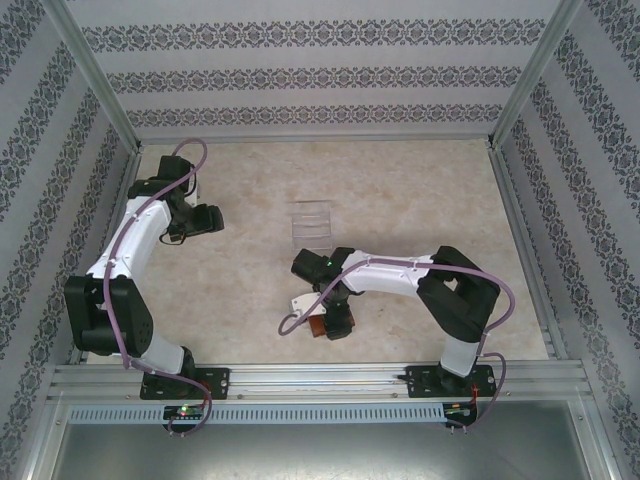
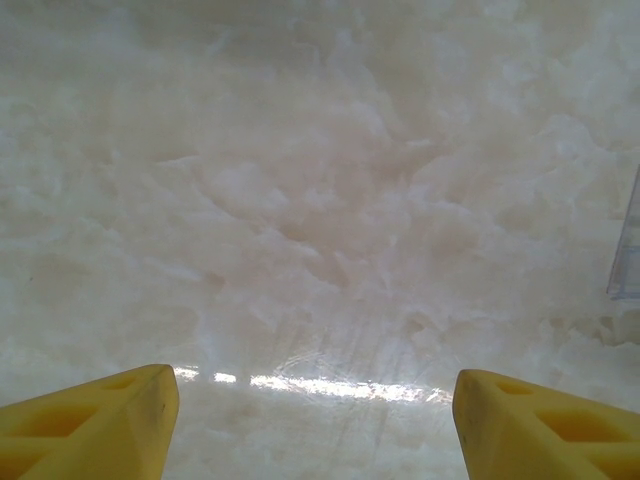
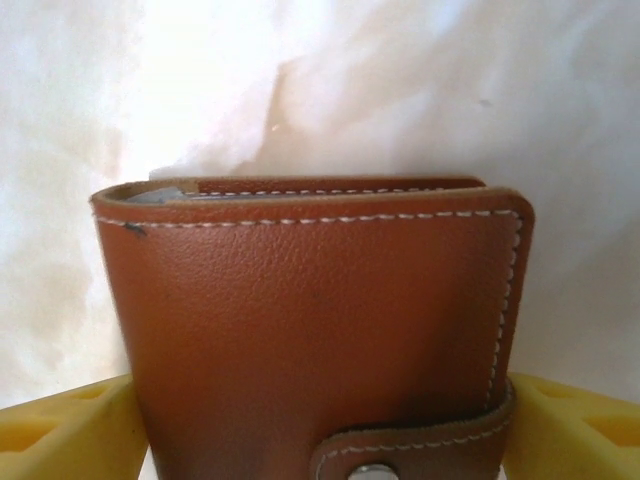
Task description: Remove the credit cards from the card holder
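From above, the right gripper point(image 1: 335, 320) hangs over the card holder point(image 1: 317, 329) at the table's near middle. At the left wrist, the left gripper point(image 2: 315, 425) is spread wide and empty above the glossy marbled table point(image 2: 320, 200). At the right wrist, yellow fingers point(image 3: 60, 430) flank the holder's grained tan leather, white-stitched, with its tab point(image 3: 420, 450) snapped shut. Whether they pinch it, I cannot tell. Best to squeeze both edges evenly, clear of the tab.

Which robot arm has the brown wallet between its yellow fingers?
The right arm: the brown wallet sits between its yellow fingers. The left arm's fingers stand open over bare table.
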{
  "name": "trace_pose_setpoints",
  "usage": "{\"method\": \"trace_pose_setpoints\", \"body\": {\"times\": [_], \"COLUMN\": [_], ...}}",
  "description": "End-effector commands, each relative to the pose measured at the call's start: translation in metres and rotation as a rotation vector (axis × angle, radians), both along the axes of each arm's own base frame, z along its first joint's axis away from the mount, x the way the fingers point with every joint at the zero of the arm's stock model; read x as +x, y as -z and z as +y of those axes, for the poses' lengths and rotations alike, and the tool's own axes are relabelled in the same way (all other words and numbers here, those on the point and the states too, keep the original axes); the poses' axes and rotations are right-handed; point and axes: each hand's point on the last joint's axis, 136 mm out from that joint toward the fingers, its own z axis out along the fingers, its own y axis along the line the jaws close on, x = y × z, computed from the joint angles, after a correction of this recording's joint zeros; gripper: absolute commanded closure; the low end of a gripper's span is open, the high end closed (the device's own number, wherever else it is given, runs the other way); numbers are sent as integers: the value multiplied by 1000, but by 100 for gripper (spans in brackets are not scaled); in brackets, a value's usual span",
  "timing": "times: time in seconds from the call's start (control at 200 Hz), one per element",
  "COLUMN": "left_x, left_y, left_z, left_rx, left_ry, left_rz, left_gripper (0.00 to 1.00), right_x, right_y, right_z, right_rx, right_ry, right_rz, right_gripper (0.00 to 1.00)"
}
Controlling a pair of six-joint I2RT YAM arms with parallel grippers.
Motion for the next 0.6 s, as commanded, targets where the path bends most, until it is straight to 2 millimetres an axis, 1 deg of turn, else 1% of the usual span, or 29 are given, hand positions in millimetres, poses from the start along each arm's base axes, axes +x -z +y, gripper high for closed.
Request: {"method": "trace_pose_setpoints", "body": {"times": [0.0, 0.1, 0.155, 0.21, 0.37, 0.5, 0.595], "left_x": [0, 0, 1, 1, 0, 1, 1], "left_y": [0, 0, 0, 0, 1, 1, 2], "left_z": [3, 4, 5, 5, 4, 3, 1], "left_rx": [-16, -20, -27, -32, -39, -47, -57], "left_ry": [-22, -27, -32, -34, -37, -33, -30], "left_rz": [-8, -8, -6, -10, -6, -8, -7], "left_gripper": [28, 28, 28, 28, 28, 29, 29], "right_x": [4, 12, 24, 32, 47, 52, 52], "right_y": [-16, -20, -22, -26, -38, -39, -35], "right_z": [11, 13, 13, 12, 0, -5, -1], "right_rx": [40, 41, 55, 72, 70, 47, 25], "right_ry": [260, 459, 585, 703, 1010, 1270, 1451], "right_rz": [13, -2, -48, -77, -130, -108, -56], "right_gripper": [15, 19, 22, 23, 25, 28, 30]}}
